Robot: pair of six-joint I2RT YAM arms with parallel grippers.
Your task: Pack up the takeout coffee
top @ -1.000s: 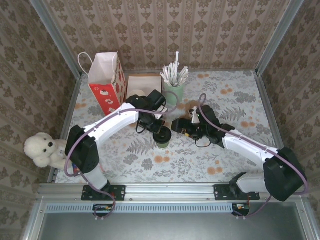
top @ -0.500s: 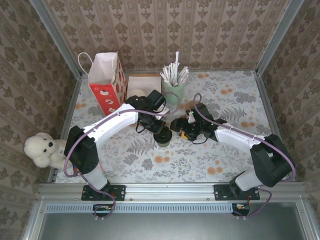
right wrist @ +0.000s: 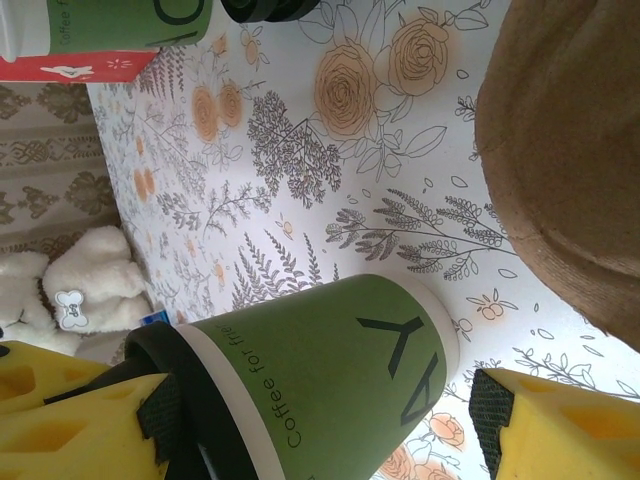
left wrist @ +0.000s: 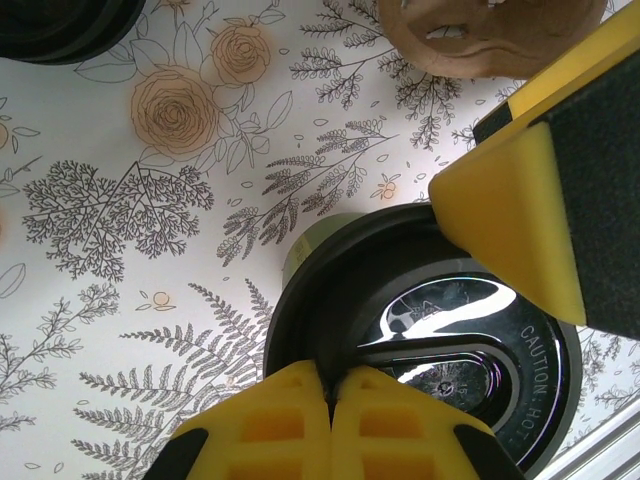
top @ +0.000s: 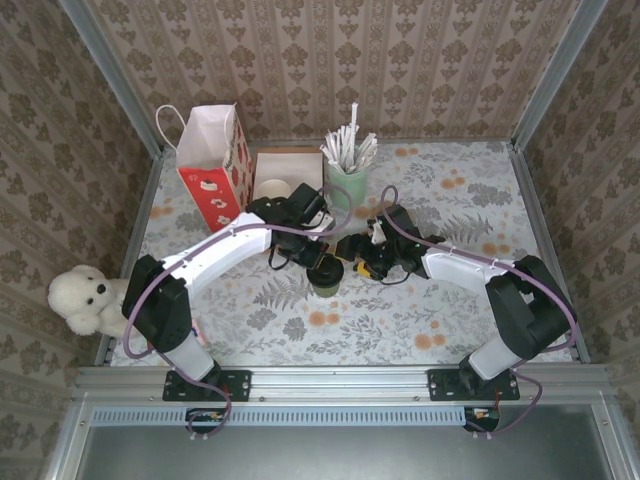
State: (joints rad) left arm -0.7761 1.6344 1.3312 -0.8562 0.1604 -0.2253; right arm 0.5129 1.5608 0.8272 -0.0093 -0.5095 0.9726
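Note:
The takeout coffee (top: 325, 278), a dark green cup with a black lid, stands upright mid-table. My left gripper (top: 316, 260) hovers right over it. In the left wrist view its yellow fingertips (left wrist: 330, 378) are shut together at the near rim of the lid (left wrist: 440, 320). My right gripper (top: 342, 256) has come in from the right and is open, rolled on its side. In the right wrist view the cup (right wrist: 330, 350) lies between its fingers (right wrist: 560, 430). One black pad (right wrist: 160, 420) sits against the lid. The other pad stands a little clear of the cup's base.
A red-and-white paper bag (top: 212, 165) stands open at the back left, next to a white box (top: 285, 165). The mint cup of straws (top: 347, 182) is just behind the arms. A brown pulp piece (right wrist: 570, 170) lies close to the right of the coffee. A teddy bear (top: 85, 298) sits off the left edge.
My right gripper slid left up to the cup and its jaws narrowed a little. The left gripper stayed shut over the lid, and the cup has not moved.

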